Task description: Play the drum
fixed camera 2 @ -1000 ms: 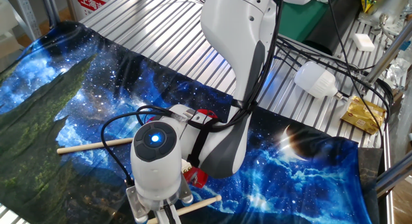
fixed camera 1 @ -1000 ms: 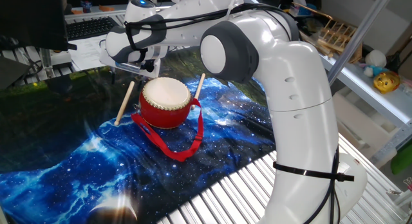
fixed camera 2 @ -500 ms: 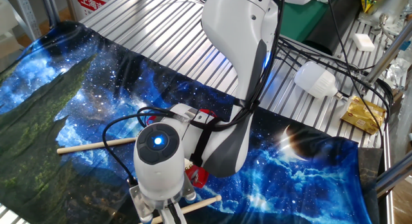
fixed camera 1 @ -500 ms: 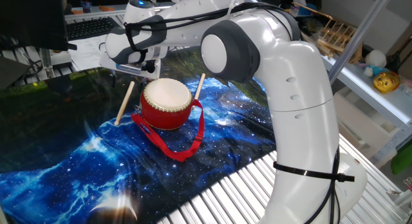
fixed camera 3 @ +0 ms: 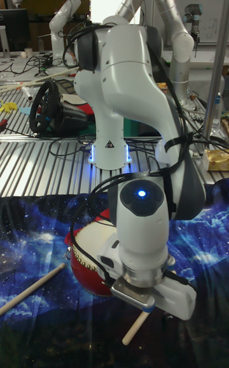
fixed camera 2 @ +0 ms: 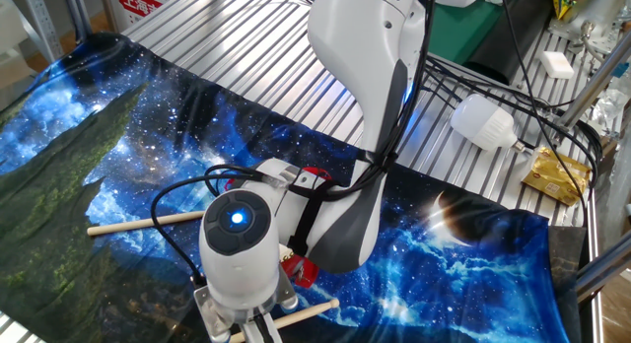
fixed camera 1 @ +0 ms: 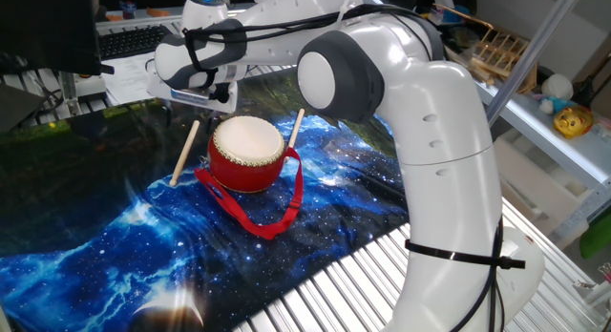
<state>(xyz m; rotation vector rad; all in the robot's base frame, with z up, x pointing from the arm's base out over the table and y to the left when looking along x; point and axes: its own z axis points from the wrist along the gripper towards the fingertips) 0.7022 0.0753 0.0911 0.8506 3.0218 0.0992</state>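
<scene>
Pincer (fixed camera 1: pixel 221 103) low beyond the drum's (fixed camera 1: pixel 247 153) far edge, arm stretched level (jaws wide open).

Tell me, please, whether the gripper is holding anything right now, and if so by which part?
It is holding nothing: the gripper hangs open beyond the drum. Both wooden sticks lie on the cloth.

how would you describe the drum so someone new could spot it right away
On the starry blue cloth that covers the table, look below the robot's outstretched wrist. The drum stands there upright between two thin wooden sticks, one on each side. It is the only round thing there: red body, cream skin head, and a red ribbon strap looping onto the cloth.
</scene>
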